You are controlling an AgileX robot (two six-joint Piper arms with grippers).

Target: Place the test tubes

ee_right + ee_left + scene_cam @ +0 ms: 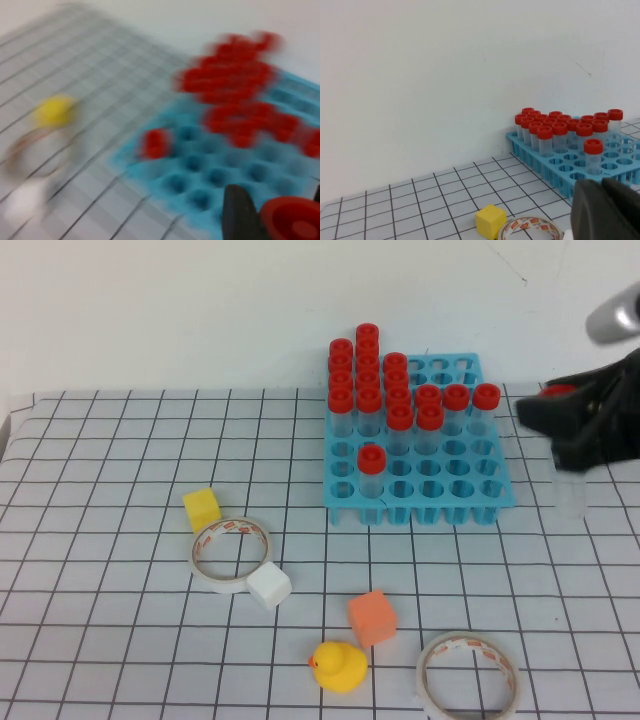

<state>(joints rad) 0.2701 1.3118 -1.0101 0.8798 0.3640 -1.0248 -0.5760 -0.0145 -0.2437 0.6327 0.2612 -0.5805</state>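
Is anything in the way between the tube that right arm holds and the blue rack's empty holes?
Nothing visible. The right gripper holds the test tube right of the blue rack, whose nearest empty holes lie open. The left gripper is shut, away on the rack's left.

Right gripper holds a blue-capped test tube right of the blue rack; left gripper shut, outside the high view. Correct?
No: the right wrist view shows red, not blue. The right gripper holds a red-capped test tube right of the blue rack; the left gripper is shut, outside the high view.
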